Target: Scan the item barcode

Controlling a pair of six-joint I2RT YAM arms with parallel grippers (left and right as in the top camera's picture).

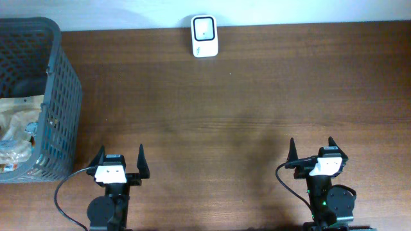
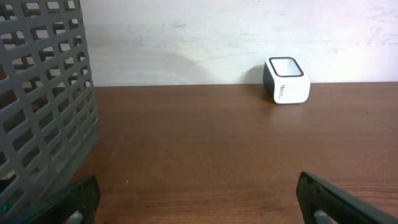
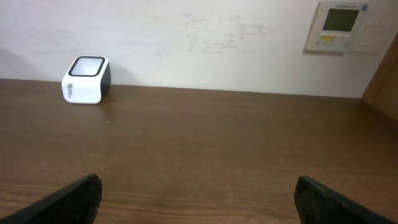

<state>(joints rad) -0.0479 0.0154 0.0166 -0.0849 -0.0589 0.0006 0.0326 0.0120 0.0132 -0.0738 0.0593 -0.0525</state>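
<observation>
Both arms sit at the near edge of the brown wooden surface (image 1: 225,115). The left gripper (image 1: 121,151) has its jaws spread wide and holds nothing, and the right gripper (image 1: 311,142) is the same, well off to the left gripper's right. A white barcode scanner (image 1: 205,36) with a dark-framed window on top stands far ahead of both, against the surface's back edge where it meets the pale wall (image 3: 186,50). It lies ahead and to the right of the left gripper, and ahead and to the left of the right one. A dark grey lattice basket (image 1: 64,109) stands just ahead and to the left of the left gripper. Its near corner is close to that gripper's left finger (image 2: 68,202), and its wall fills the left side of the left wrist view. Crinkled packets (image 1: 19,125) lie inside it, and no barcode can be made out on them. An unbroken stretch of wood runs from each gripper to the scanner, and between the two grippers. A wall panel (image 3: 344,25) with a small screen hangs above the back edge, ahead and to the right of the right gripper.
</observation>
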